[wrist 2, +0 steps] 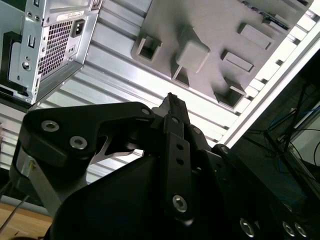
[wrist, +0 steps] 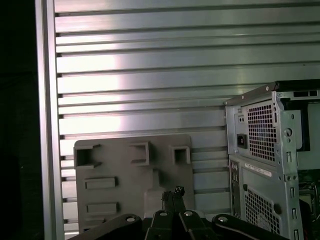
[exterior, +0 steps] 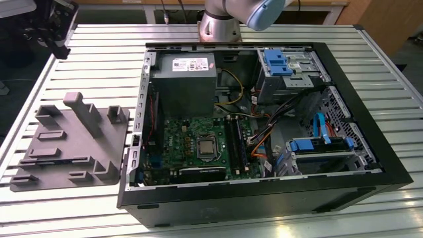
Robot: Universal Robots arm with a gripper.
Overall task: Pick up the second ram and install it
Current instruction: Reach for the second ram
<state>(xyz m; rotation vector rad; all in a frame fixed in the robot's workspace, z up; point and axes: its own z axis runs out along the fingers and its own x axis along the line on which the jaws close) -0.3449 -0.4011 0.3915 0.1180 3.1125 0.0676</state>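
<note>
Slatted aluminium worktop, brightly lit. Toward the exterior view's right, an open desktop computer case lying on its side, with motherboard, power supply and long black memory sockets exposed. Just beside the case, on the exterior view's left, a grey moulded tray with upright posts. Probably the second ram: a thin dark strip standing on edge in the tray's long slot, too small to confirm. In the first wrist view, end effector hanging above the tray and well apart from it, jaws pressed together with nothing between them. Judged step: the very start of the pick-up, with nothing grasped yet. Called for by any grasp: jaws parted, lined up across the stick's thin faces, then a careful descent clear of the posts.
</note>
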